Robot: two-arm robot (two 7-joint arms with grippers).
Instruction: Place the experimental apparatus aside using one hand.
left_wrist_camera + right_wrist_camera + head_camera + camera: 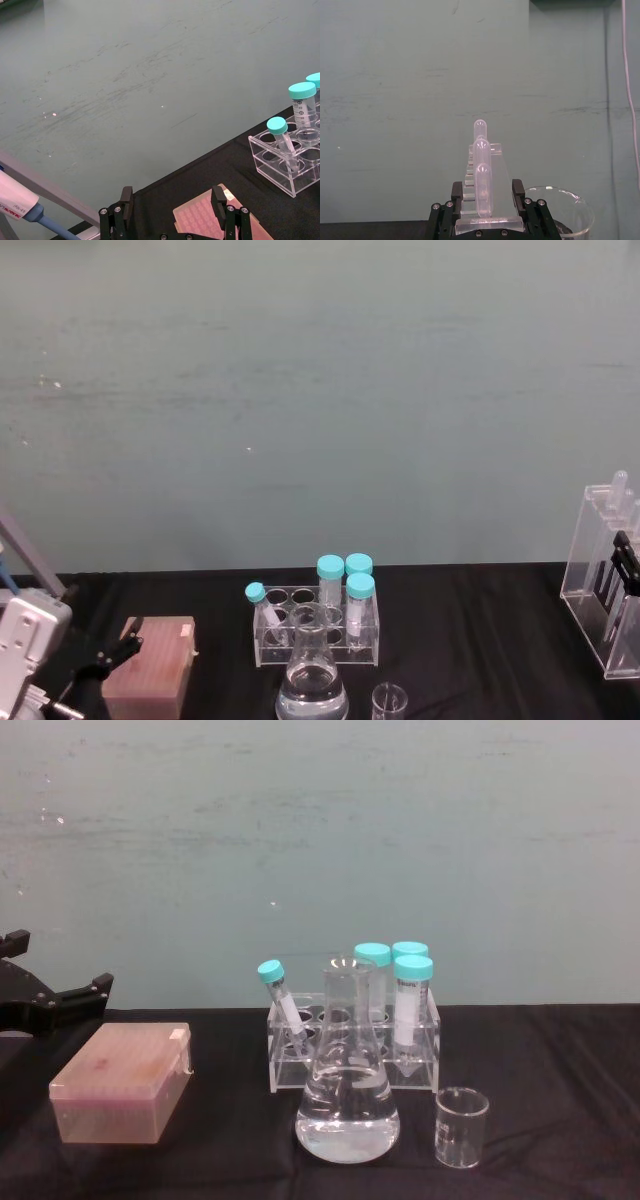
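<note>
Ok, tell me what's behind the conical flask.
A clear tube rack with four teal-capped tubes stands behind the flask. The flask's neck covers the rack's middle wells.

Upright flask (347, 1092), beaker (461, 1125); rack (603, 575) far right

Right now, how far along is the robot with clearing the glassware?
Nothing looks finished yet. In hand: the right gripper is shut on the tall acrylic rack of test tubes on the far right. Left to do: the conical flask and small beaker stand in the middle. The left gripper hovers open by the pink box.
</note>
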